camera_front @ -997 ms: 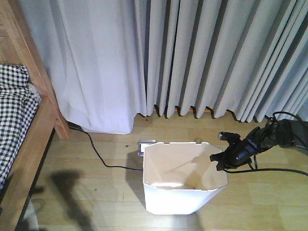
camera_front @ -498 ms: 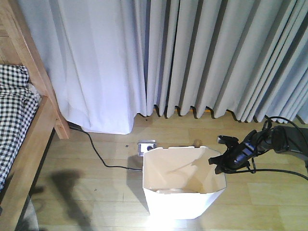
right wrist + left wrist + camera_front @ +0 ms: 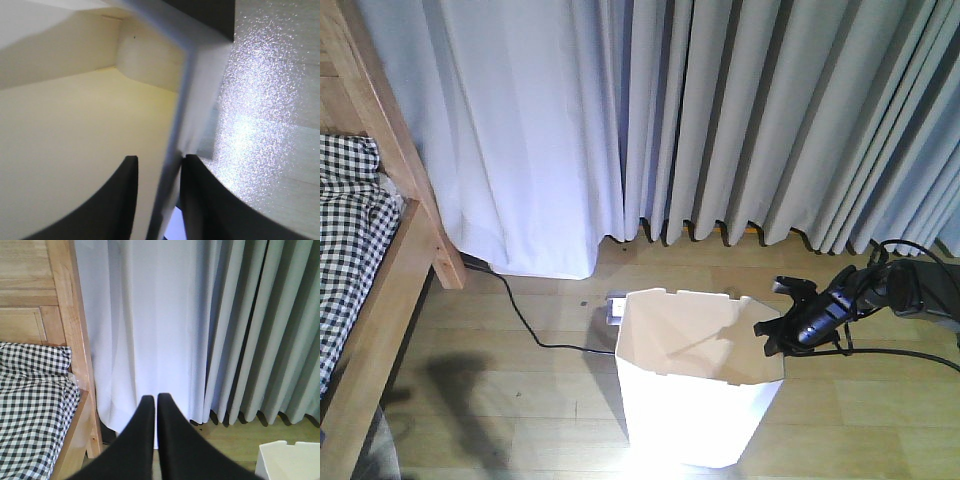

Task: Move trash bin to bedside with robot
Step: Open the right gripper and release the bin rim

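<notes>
Right wrist-mounted view puts the rim wall of the white plastic trash bin (image 3: 192,95) squarely between your right gripper's (image 3: 156,190) two black fingers (image 3: 200,200), one inside the cream interior and one outside over the floor; the outer finger looks pressed to the wall, the inner one shows a sliver of gap, so treat the hold as a pinch on the rim that may be light; keep it clamped and drag low and slowly, because a tall, light, tapering bin pulled from the top edge will want to tip or twist out of the fingers; pull along the floor toward the bed, not upward.

From the front-facing view the white plastic trash bin (image 3: 695,400) stands on the light wooden floor (image 3: 520,330) in front of the grey pleated curtains (image 3: 770,120), well apart from the light-brown wooden bed with black-and-white checked bedding (image 3: 360,250) at the left edge; most of the travel seems still to be done; your slim black right arm (image 3: 880,290) reaches in from the right and grips the bin's right rim; mind the black cable (image 3: 520,320) lying on the floor between bin and bed, and the small white floor socket (image 3: 617,308) just behind the bin's left corner.

Your left gripper (image 3: 152,405) hangs idle with its fingers pressed together on nothing, facing the curtains beside the bed frame.

The bin is rectangular at the rim with cut corners and small notches, cream inside, and apparently empty.
</notes>
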